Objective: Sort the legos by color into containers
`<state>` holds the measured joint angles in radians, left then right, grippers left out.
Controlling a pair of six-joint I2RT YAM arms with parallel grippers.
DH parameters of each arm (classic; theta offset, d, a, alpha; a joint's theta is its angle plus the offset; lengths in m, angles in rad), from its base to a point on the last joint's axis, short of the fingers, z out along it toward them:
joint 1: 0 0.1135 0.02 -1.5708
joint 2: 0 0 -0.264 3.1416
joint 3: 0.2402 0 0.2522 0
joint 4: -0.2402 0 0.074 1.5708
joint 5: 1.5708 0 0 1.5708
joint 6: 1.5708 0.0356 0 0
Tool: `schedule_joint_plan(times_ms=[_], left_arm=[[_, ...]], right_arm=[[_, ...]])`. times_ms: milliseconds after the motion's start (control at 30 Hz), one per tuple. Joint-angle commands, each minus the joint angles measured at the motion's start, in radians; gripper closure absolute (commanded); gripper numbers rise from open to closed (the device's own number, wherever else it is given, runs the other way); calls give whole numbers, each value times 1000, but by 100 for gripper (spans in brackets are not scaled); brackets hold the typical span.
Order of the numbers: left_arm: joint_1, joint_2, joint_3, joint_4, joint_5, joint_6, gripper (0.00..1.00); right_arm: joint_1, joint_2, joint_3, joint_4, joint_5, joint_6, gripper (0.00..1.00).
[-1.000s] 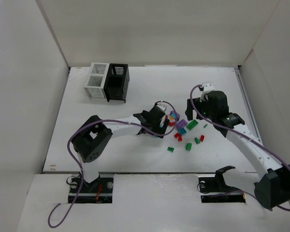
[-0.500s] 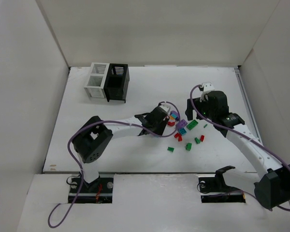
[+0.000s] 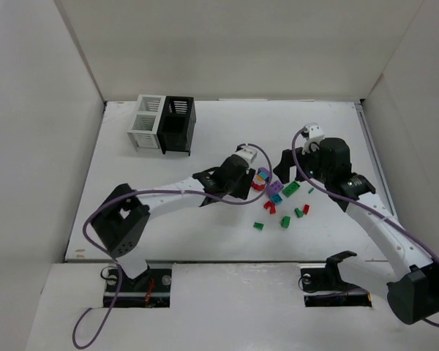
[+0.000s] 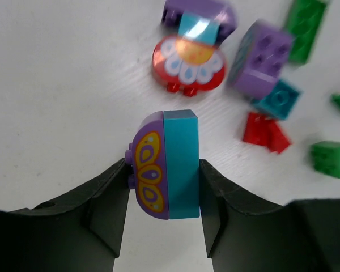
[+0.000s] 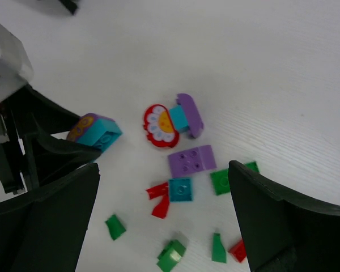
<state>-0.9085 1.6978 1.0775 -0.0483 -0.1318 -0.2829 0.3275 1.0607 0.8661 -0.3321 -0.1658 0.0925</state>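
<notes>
My left gripper [image 4: 165, 173] is shut on a teal brick with a purple, yellow-patterned half-round piece [image 4: 167, 164] stuck to it, held just above the table beside the pile. The same held piece [image 5: 95, 133] shows in the right wrist view. The loose legos lie ahead of it: a red flower piece [image 4: 187, 62], a purple brick [image 4: 260, 59], a small teal brick [image 4: 279, 99], red bits [image 4: 265, 131] and green bricks [image 4: 331, 158]. My right gripper [image 5: 163, 170] hangs open above the pile [image 3: 278, 199]. The white container [image 3: 146, 122] and black container [image 3: 177, 124] stand joined at the back left.
White walls close in the table [image 3: 154, 219] on the left, back and right. Both arm bases sit at the near edge. The left arm's purple cable [image 3: 168, 191] loops over the table's left half.
My left gripper has closed on the teal-and-purple piece and lifted it a little. The left arm's elbow has swung left. The right gripper has stayed open.
</notes>
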Motion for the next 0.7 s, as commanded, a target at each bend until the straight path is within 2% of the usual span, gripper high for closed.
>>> schedule_joint_plan(times_ms=[0, 67, 200, 367, 667], left_arm=[[-3, -209, -30, 177, 21, -51, 64], [-3, -263, -86, 283, 30, -78, 63], [-13, -366, -188, 438, 83, -58, 59], [-33, -391, -199, 450, 67, -21, 57], [-64, -391, -179, 459, -35, 17, 56]], right_arm=[[-4, -62, -21, 148, -231, 76, 0], [-4, -62, -21, 189, -293, 114, 0], [8, -71, 0, 246, -302, 193, 0], [34, -80, 11, 314, -278, 303, 0], [76, -35, 34, 355, -319, 358, 2]])
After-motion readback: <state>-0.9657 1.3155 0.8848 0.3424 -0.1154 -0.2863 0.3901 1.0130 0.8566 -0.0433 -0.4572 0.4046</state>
